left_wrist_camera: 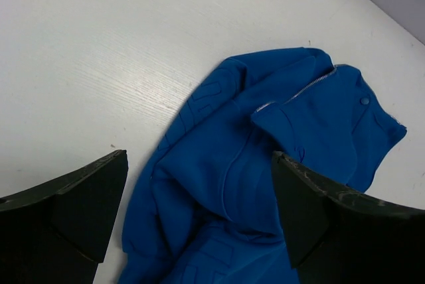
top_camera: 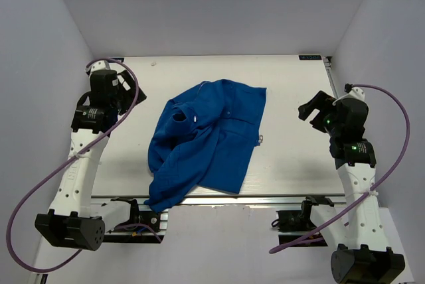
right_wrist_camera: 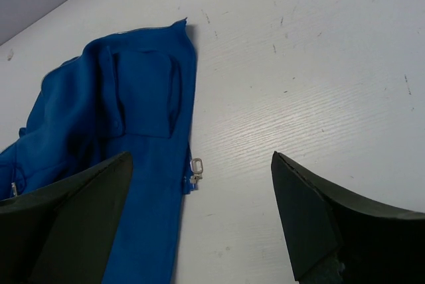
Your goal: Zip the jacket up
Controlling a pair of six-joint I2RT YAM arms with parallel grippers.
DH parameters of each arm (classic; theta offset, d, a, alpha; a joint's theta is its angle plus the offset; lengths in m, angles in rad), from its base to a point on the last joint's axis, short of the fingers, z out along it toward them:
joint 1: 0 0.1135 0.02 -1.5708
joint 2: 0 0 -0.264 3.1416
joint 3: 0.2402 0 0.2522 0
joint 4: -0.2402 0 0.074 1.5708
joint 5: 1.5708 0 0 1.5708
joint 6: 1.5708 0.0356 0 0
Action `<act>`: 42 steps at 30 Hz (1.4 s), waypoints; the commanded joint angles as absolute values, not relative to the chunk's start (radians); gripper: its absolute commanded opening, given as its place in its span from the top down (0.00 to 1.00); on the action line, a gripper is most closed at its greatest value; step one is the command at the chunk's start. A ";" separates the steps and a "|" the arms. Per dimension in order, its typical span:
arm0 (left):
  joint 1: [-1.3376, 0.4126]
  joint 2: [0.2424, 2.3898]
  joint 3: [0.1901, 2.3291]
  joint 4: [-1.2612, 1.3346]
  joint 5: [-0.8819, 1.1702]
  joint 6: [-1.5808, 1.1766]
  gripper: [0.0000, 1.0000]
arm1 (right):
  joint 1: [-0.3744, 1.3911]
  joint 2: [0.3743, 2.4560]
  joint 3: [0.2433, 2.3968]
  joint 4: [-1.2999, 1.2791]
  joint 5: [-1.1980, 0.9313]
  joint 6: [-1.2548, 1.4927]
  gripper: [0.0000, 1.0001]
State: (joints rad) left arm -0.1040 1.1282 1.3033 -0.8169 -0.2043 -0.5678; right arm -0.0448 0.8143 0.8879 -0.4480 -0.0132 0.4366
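Fingers: left fingers (left_wrist_camera: pixel 73 208) and right fingers (right_wrist_camera: pixel 319 221) both spread wide, holding nothing; each arm is raised at its own side of the surface (top_camera: pixel 292 158), angled inward. Jacket (top_camera: pixel 209 141): crumpled mid-surface. Advised: right pinches the silvery zipper pull (right_wrist_camera: pixel 196 166) at the jacket's right edge while left pins nearby fabric taut.

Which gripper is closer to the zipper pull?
The right gripper: the silvery pull pokes out of the jacket edge on its side, with bare table between. The left gripper faces the opposite side, no pull in view.
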 commanded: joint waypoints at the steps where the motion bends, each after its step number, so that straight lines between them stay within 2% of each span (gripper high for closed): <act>1: -0.103 1.092 1.272 -0.847 -0.154 -0.580 0.02 | -0.048 0.811 0.928 -0.419 -0.074 0.410 0.11; 3: -0.103 1.095 1.249 -0.864 -0.132 -0.580 0.02 | -0.048 0.819 0.923 -0.402 -0.103 0.382 0.11; 6: -0.103 1.080 1.174 -0.836 0.022 -0.542 0.02 | -0.048 0.856 0.910 -0.371 -0.251 0.313 0.11; 9: -0.103 1.034 1.060 -0.735 0.265 -0.482 0.02 | -0.034 0.932 0.917 -0.350 -0.414 0.256 0.11; 11: -0.104 1.005 0.982 -0.649 0.427 -0.471 0.02 | 0.004 0.983 0.943 -0.330 -0.413 0.242 0.11; 13: -0.109 0.994 0.954 -0.615 0.495 -0.460 0.02 | 0.167 1.063 0.983 -0.340 -0.289 0.207 0.11; 15: -0.136 0.985 0.942 -0.620 0.486 -0.439 0.02 | 0.327 1.153 1.049 -0.339 -0.128 0.186 0.11; 16: -0.146 0.982 0.943 -0.623 0.476 -0.430 0.02 | 0.351 1.188 1.072 -0.337 -0.118 0.181 0.11; 23: -0.228 1.029 0.919 -0.597 0.374 -0.428 0.02 | 0.478 1.553 1.366 -0.353 -0.075 0.178 0.11; 27: -0.261 1.136 0.916 -0.546 0.325 -0.449 0.02 | 0.546 1.808 1.613 -0.396 0.053 0.198 0.11; 30: -0.279 1.227 0.930 -0.486 0.308 -0.466 0.02 | 0.558 1.969 1.747 -0.435 0.069 0.212 0.11; 32: -0.284 1.294 0.954 -0.466 0.272 -0.482 0.17 | 0.568 2.041 1.865 -0.451 0.057 0.212 0.11; 33: -0.285 1.313 0.966 -0.468 0.259 -0.485 0.28 | 0.580 2.099 1.900 -0.459 0.048 0.206 0.11; 34: -0.285 1.330 0.979 -0.482 0.226 -0.494 0.42 | 0.586 2.123 1.940 -0.457 0.049 0.206 0.11; 35: -0.285 1.353 0.994 -0.488 0.209 -0.495 0.65 | 0.598 2.156 1.948 -0.450 0.046 0.206 0.11; 36: -0.285 1.358 0.999 -0.498 0.189 -0.500 0.77 | 0.604 2.169 1.947 -0.439 0.040 0.212 0.11; 38: -0.285 1.356 0.999 -0.509 0.113 -0.532 1.00 | 0.612 2.193 1.927 -0.416 0.034 0.228 0.18; 39: -0.285 1.347 0.996 -0.514 0.089 -0.540 1.00 | 0.612 2.197 1.911 -0.411 0.019 0.241 0.36; 41: -0.285 1.336 0.989 -0.512 0.037 -0.555 1.00 | 0.612 2.197 1.870 -0.410 -0.032 0.268 0.61; 42: -0.285 1.330 0.989 -0.514 0.022 -0.558 1.00 | 0.612 2.192 1.856 -0.422 -0.041 0.278 0.99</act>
State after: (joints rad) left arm -0.2829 1.3720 0.9512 -0.5232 0.1421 -0.5289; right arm 0.6052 2.2154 1.8801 -0.4164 0.0051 0.2310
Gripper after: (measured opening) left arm 0.078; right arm 0.305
